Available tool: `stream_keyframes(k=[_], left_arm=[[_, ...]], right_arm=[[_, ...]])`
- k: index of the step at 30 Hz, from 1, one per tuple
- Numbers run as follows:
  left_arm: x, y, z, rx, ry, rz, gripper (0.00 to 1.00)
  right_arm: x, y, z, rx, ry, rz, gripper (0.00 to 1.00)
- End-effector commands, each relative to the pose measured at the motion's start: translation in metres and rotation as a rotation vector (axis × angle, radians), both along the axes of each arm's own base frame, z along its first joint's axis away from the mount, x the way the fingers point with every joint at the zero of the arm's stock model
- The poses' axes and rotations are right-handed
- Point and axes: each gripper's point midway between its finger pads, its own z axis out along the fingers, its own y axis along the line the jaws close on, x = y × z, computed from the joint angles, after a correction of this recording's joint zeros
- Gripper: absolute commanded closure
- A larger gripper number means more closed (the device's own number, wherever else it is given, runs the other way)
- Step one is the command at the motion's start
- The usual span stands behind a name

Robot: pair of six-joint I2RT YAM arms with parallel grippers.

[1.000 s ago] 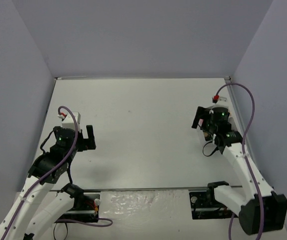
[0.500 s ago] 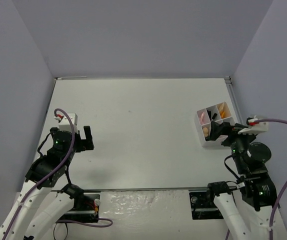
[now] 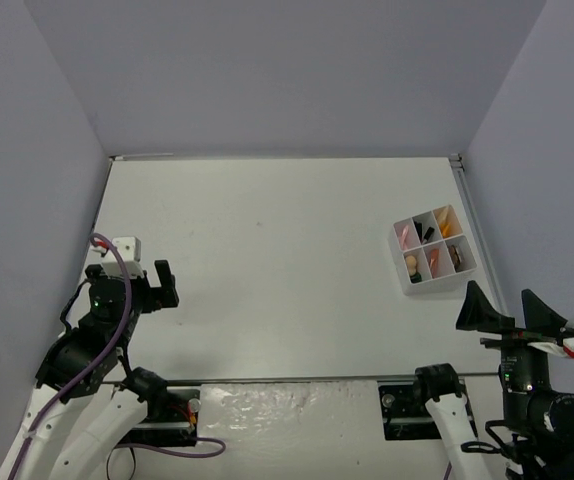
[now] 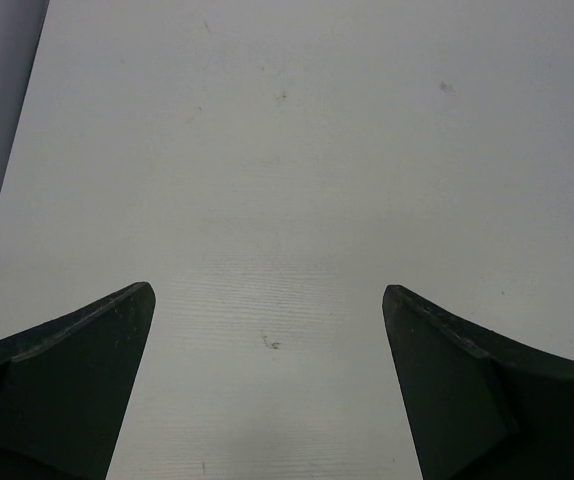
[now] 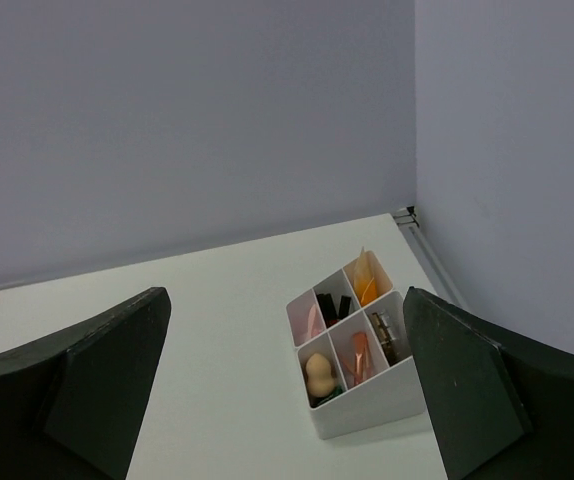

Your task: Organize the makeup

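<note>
Both grippers spread and empty: left gripper [image 4: 267, 300] over the counter [image 3: 287, 230], right gripper [image 3: 507, 312] near the front edge.
Makeup [image 3: 429, 250] sits sorted in the white 6-compartment tray [image 3: 438, 283]; pieces look light and slick, sponge [image 5: 318, 375] soft, best pinched by upper ends.

White-shelled arms [image 3: 77, 440] carry black joint housings [image 3: 72, 355], purple cables [image 3: 167, 447] and dark wedge-shaped claw fingers [image 4: 67, 390].
</note>
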Motion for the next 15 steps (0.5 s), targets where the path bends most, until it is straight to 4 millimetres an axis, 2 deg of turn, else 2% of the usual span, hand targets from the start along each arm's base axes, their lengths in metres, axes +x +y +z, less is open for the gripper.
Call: stream_keyframes(k=[1,6,15], left_arm=[[0.01,0.002,0.019,0.006,-0.06,0.019,0.03],[0.012,0.001,0.005,0.012,-0.039,0.02,0.03],[0.013,0.003,0.003,0.032,-0.029,0.027,0.03]], right_arm=[[-0.01,-0.02,0.009,0.026,-0.033,-0.096,0.0],[-0.013,-0.02,0.009,0.026,-0.042,-0.091,0.0],[-0.019,-0.014,0.012,-0.009,-0.063,-0.049,0.0]])
